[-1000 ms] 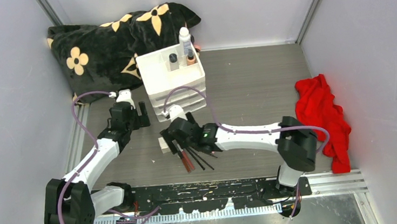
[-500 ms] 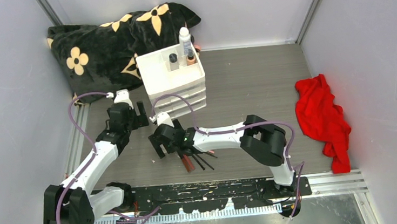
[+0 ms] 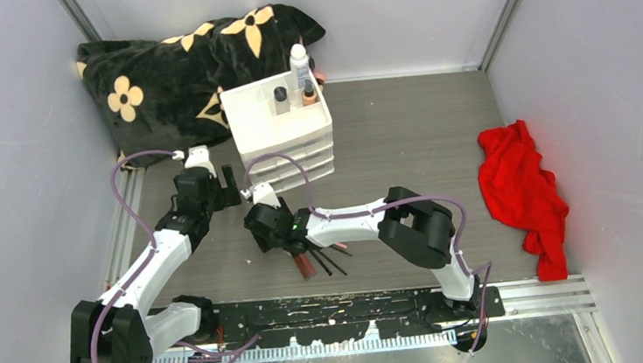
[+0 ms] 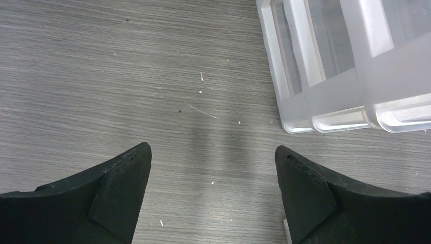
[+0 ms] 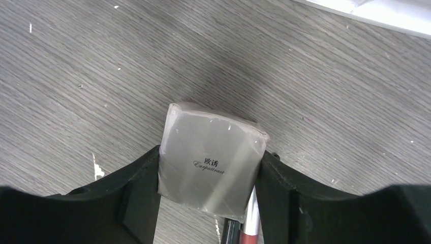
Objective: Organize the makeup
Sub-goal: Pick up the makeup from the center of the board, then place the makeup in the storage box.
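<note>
1. Grey wood-grain table (image 3: 402, 139) from the top camera. White plastic drawer unit (image 3: 284, 141) toward the back left, set against a black cushion (image 3: 167, 63) with tan flowers. In the unit's open top tray: white bottle (image 3: 299, 60) upright at the back corner, tan dark-capped bottle (image 3: 308, 93) just in front of it, another small dark-capped bottle (image 3: 281, 100) alongside.
2. Same view: red cloth (image 3: 520, 186) bunched by the right wall, well apart from everything else. Red/pink tubes (image 3: 305, 262) and thin black pencils (image 3: 329, 258) loose on the table in front of the drawers, just beside the right gripper (image 3: 263, 232), low at the tabletop. Near the unit's front left corner, the left gripper (image 3: 231, 188).
3. Left wrist: black fingers (image 4: 117, 195) spread wide apart, only bare table between them. Lower corner of the drawer unit at upper right, translucent drawer fronts stacked.
4. Right wrist: white square box (image 5: 211, 152), film-wrapped, with small dark lettering, flat on the table. Pinched between the two black fingers, each flush against a side. Ends of one tube and one pencil poking out under the box's near edge, toward the right of the view.
</note>
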`<state>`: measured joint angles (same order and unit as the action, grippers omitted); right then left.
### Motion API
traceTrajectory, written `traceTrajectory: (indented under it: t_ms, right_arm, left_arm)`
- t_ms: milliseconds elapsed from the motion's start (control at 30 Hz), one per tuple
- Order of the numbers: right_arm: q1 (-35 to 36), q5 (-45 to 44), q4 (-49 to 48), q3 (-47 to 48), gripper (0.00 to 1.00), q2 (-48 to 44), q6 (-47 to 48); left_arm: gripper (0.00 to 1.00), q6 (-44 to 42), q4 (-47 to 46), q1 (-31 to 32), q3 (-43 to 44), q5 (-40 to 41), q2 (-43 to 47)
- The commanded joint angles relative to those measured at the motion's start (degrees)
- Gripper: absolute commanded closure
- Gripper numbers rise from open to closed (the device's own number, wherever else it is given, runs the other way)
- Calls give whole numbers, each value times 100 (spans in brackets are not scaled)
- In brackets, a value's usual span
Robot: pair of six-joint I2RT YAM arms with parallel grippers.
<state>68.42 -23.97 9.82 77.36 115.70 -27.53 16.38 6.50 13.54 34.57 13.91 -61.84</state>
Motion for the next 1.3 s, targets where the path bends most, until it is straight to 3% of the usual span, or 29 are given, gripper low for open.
traceTrajectory:
  t_ms: [0, 167, 333, 433, 600, 933, 1267]
  right_arm:
    - [26, -502, 316, 150, 99, -570, 142]
    - [26, -476, 850, 526, 99, -1415, 593]
    - [30, -537, 1718, 1810, 99, -1664, 1208]
    - [22, -643, 1771, 2496, 99, -1690, 1506]
    - [-69, -1053, 1612, 3362, 99, -1366, 2042]
    - [-776, -929, 1333, 4808, 99, -338, 2404]
    - [-1267, -607, 928, 5410, 99, 323, 2433]
  left_arm:
    - [9, 50, -193, 33, 8, 4, 153]
    - [9, 41, -201, 29, 6, 28, 141]
    - [9, 32, -210, 32, 6, 33, 111]
    - [9, 32, -219, 32, -2, 23, 103]
    - [9, 16, -220, 32, -2, 24, 102]
    - [9, 28, -219, 30, -11, -67, 146]
    - [9, 52, -244, 32, -11, -145, 137]
